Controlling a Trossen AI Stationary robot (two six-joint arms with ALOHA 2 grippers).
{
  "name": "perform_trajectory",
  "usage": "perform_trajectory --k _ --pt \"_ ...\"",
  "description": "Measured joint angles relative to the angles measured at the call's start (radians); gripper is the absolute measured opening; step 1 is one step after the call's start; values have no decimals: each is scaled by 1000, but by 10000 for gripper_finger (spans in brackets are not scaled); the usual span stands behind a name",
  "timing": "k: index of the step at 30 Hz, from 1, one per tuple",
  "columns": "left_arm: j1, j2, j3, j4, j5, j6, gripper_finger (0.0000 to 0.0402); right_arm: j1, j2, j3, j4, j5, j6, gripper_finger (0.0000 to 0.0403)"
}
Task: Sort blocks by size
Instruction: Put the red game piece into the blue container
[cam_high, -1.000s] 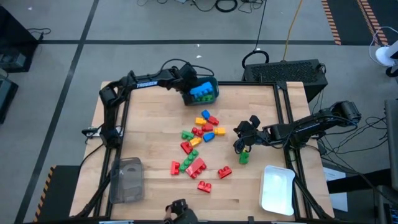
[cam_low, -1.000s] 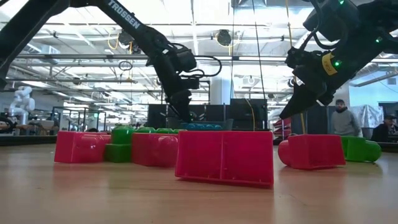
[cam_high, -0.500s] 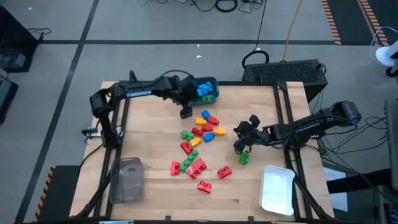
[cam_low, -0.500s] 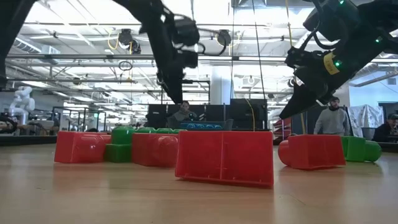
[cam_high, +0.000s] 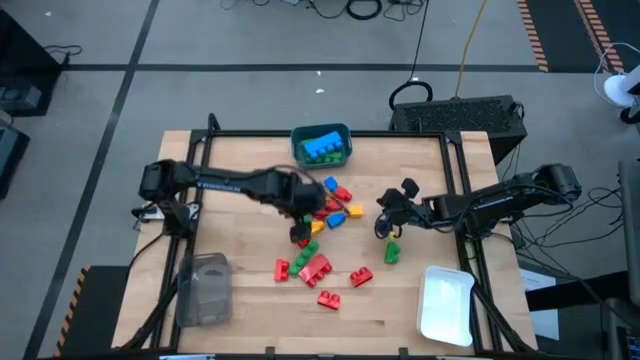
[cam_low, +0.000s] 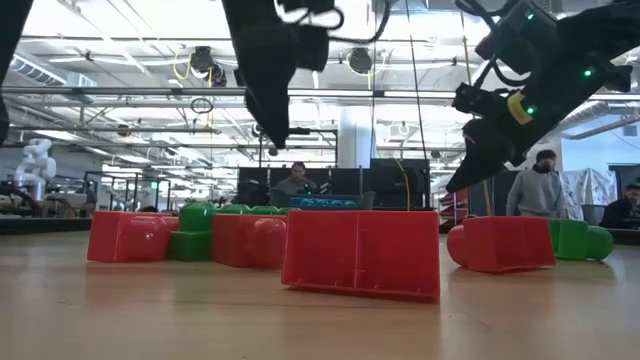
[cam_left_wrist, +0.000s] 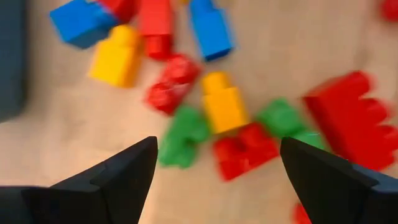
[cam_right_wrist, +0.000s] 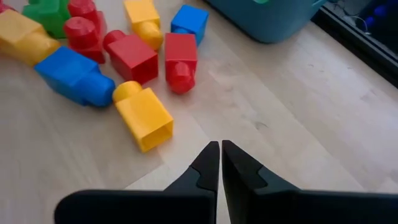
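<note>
Small studded plastic toy bricks (cam_high: 322, 215) in red, green, blue, yellow and orange are lying loose in a scattered cluster at mid-table. Larger red bricks (cam_high: 312, 268) are sitting along the near side, one green brick (cam_high: 391, 253) is lying apart to the right, and blue bricks (cam_high: 321, 148) are resting in the far container.

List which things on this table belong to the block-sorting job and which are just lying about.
Belong to the job:
- loose blocks in mid-table
- blue blocks in the teal bin
- green block near the right gripper
- left gripper, open over the pile

Lying about:
- white tray
- clear grey container
</note>
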Motion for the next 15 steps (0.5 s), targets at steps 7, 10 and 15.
perform_trajectory --k 7,10,15 --pt "-149 0 0 78 -25 -157 342 -12 0 0 1 0 -19 4" --pt "-197 0 0 127 -101 -304 342 -13 0 0 1 0 -20 4" --pt "-253 32 0 185 -142 -446 342 -23 0 0 10 0 -24 4"
